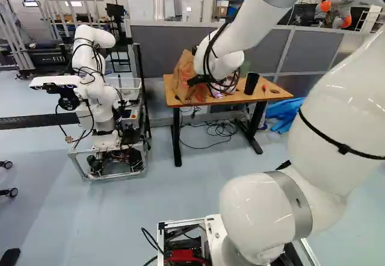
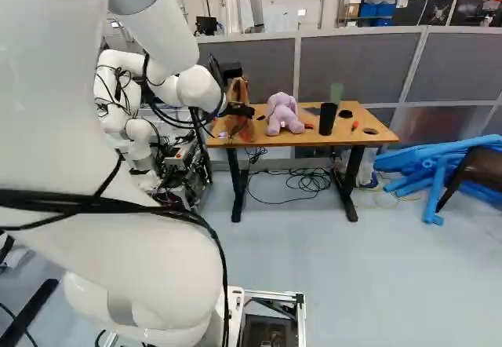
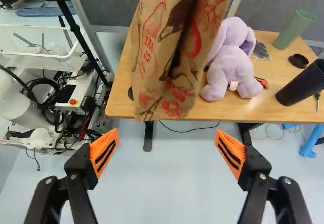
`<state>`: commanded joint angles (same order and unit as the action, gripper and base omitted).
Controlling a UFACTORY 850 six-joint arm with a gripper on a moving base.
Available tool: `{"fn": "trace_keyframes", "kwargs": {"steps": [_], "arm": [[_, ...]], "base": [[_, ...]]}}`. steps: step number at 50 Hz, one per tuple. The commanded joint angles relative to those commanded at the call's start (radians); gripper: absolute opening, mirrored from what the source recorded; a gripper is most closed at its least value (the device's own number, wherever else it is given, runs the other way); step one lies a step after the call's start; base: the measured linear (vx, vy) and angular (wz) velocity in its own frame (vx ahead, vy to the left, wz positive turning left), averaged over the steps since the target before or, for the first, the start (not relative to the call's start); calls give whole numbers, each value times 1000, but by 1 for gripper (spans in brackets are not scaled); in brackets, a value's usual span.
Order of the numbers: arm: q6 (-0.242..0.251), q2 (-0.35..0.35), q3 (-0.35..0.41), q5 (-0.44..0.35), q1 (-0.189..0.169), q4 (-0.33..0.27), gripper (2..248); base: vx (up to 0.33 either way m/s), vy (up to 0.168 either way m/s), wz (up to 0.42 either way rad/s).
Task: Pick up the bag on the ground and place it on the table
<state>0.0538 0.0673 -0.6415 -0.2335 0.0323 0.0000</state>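
Hand wide, paper bag ahead.

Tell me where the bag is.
The bag is on the table, at its left end in the left base view, beside the purple toy and ahead of the open gripper.

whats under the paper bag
The table holds up the paper bag, bare wood showing on both sides; the patch directly beneath, and anything on it, is covered.

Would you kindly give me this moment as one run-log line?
bag: on table, near edge | tool: open, empty, clear of bag | purple plush toy: beside bag
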Motion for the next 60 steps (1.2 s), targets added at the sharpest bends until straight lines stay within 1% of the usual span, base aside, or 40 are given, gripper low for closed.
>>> {"fn": "trace_keyframes", "kwargs": {"steps": [14,30,43,60], "arm": [[-13,52,136,-156,-8,0,247],[-26,103,269,-310,-16,0,247],[-35,137,358,-413,-21,0,247],[-43,171,448,-517,-26,0,247]], "base": [[0,0,0],[0,0,0],[0,0,0],[0,0,0]]}}
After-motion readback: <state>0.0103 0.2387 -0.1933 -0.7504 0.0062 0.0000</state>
